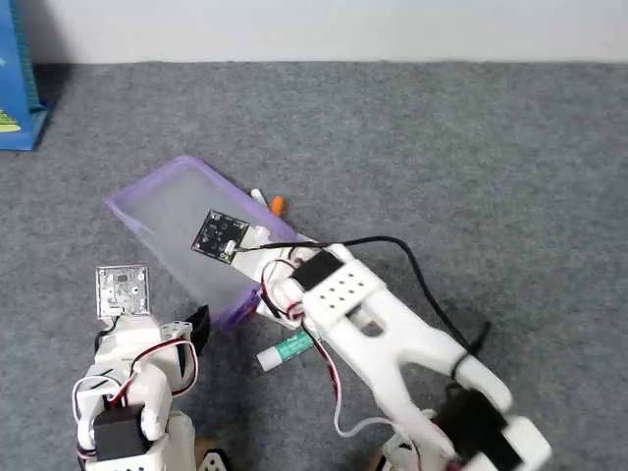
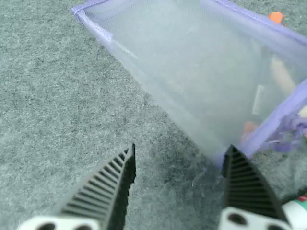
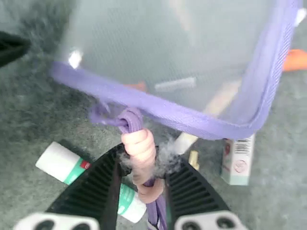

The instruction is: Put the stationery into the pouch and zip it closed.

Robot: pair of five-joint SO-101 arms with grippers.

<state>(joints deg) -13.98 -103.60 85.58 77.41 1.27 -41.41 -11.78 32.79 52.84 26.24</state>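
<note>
The pouch (image 1: 182, 221) lies flat on the grey bench (image 1: 471, 157), left of centre in the high view, with its long axis running from 10 to 4 o'clock. It is clear mesh with purple trim, and pale stick shapes show through it (what they are I cannot tell).

The right claw (image 3: 141, 160) is at the pouch's 4 o'clock corner, pinched narrow on the zip pull (image 3: 138, 141), a knotted pink and purple cord. In the high view it sits under the white arm (image 1: 278, 294).

The left claw (image 2: 181, 151) is spread wide and holds nothing. It hangs over bare bench just off the pouch's 6 o'clock edge (image 1: 199, 322).

A glue stick (image 1: 287, 349) lies on the bench at 5 o'clock from the pouch, near the right claw. A small box (image 3: 237, 160) stands just beside the same corner. An orange tip (image 1: 278, 205) and a white tip (image 1: 257, 196) poke out at the pouch's 1 o'clock edge.
</note>
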